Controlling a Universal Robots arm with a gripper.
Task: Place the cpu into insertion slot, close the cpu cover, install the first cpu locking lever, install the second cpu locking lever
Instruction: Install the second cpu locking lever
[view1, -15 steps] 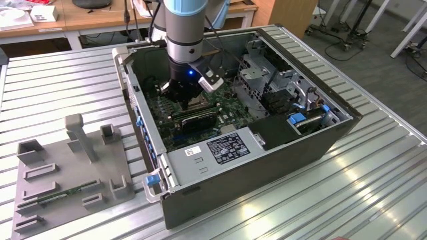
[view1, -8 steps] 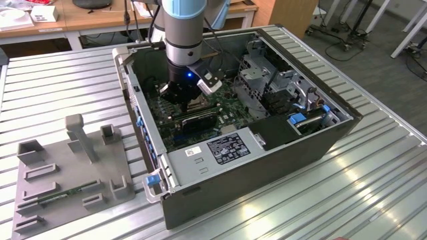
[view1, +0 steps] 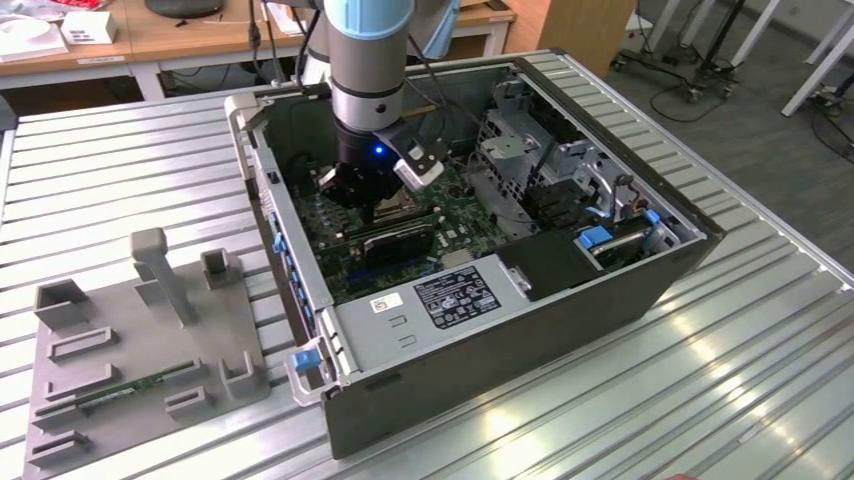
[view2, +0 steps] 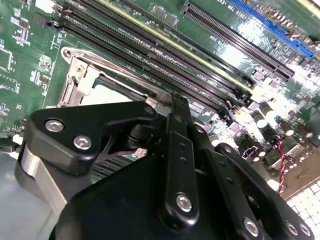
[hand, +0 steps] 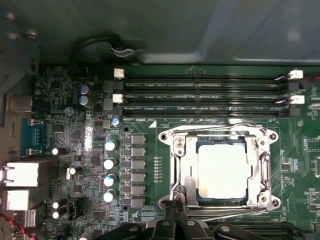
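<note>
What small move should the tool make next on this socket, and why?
Probably a small push down on the frame edge it sits at. The cpu lies in the window of the cpu cover, which looks closed flat, and the tool is at that frame's edge. Whether a lever is latched, I cannot tell.

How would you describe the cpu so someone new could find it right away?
Look inside the open computer case at the green motherboard. Below the long black memory slots sits a silver metal frame; the cpu is the pale flat square within it, the only plain metal-topped square among dark chips.
</note>
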